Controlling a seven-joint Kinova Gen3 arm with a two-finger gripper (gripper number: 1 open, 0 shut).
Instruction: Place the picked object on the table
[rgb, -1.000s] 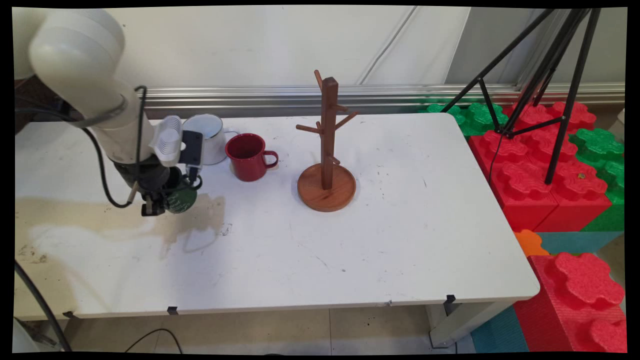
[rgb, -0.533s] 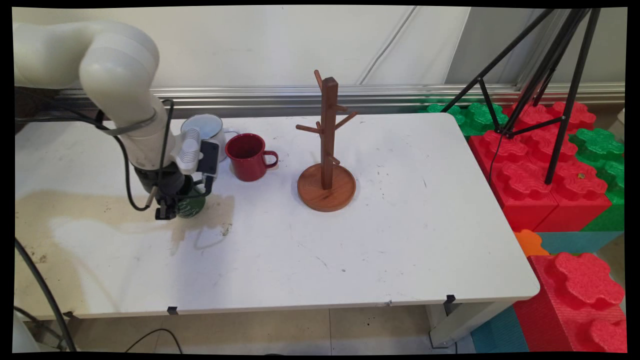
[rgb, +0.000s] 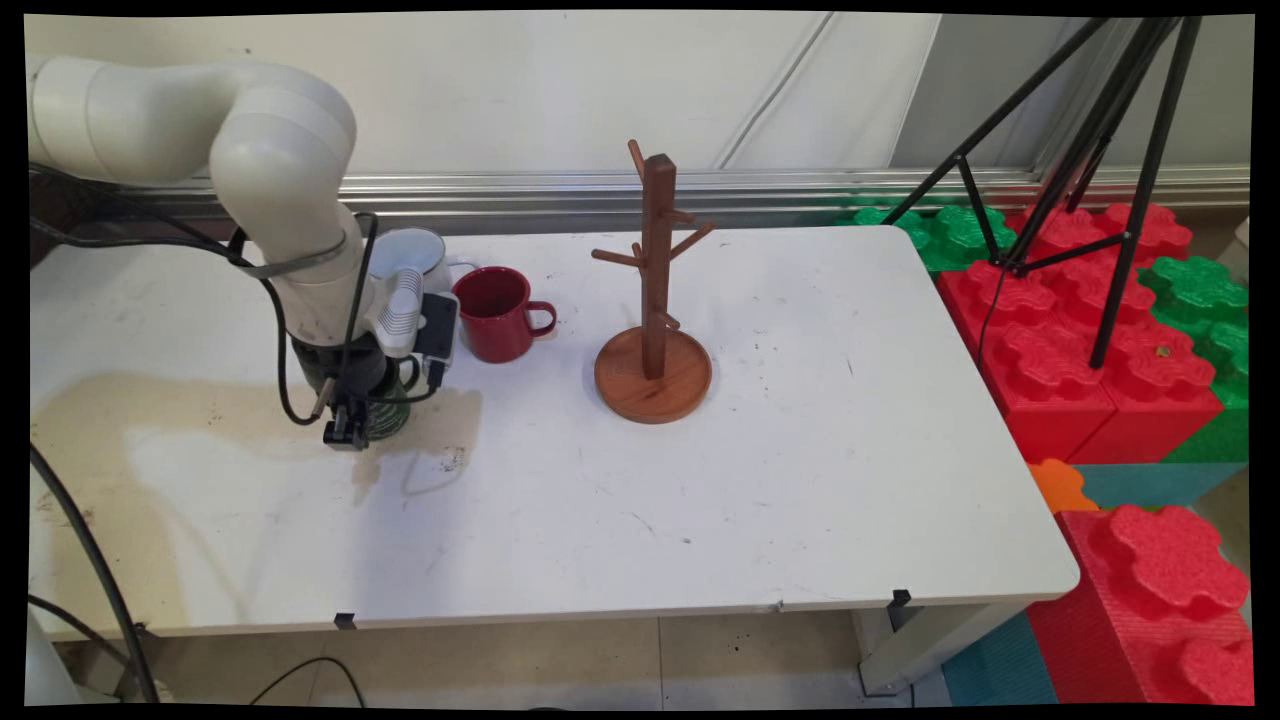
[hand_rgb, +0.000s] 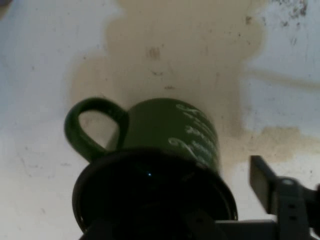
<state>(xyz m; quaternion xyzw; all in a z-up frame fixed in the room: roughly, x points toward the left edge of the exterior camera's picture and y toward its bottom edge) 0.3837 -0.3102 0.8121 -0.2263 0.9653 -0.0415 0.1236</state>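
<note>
The end effector (rgb: 352, 432) is pointing down at the left part of the counter (rgb: 800, 480) and is open at the rim of a green mug (rgb: 388, 412), one finger (hand_rgb: 262, 182) showing outside the wall on the right of the hand view and the other hidden by the dark mouth of the mug. The green mug (hand_rgb: 170, 135) is upright under the hand, with white lettering on its side and its loop handle sticking out to the left in the hand view; whether its base is touching the counter or is just above it cannot be told. Below it a large tan shadow (rgb: 130, 410) is falling over the white surface. Black cables (rgb: 290, 390) are hanging from the wrist beside the mug. Just behind the arm a white mug (rgb: 415, 250) is standing, partly covered by the wrist, and a red mug (rgb: 497, 315) is standing right beside it with its handle turned to the right. Further right, near the middle of the counter, a wooden mug tree (rgb: 655, 300) is standing upright on its round base, its pegs bare. Off the right edge of the counter, red and green foam blocks (rgb: 1060, 370) are lying stacked on the floor, with the black legs of a tripod (rgb: 1110, 130) standing over them
</note>
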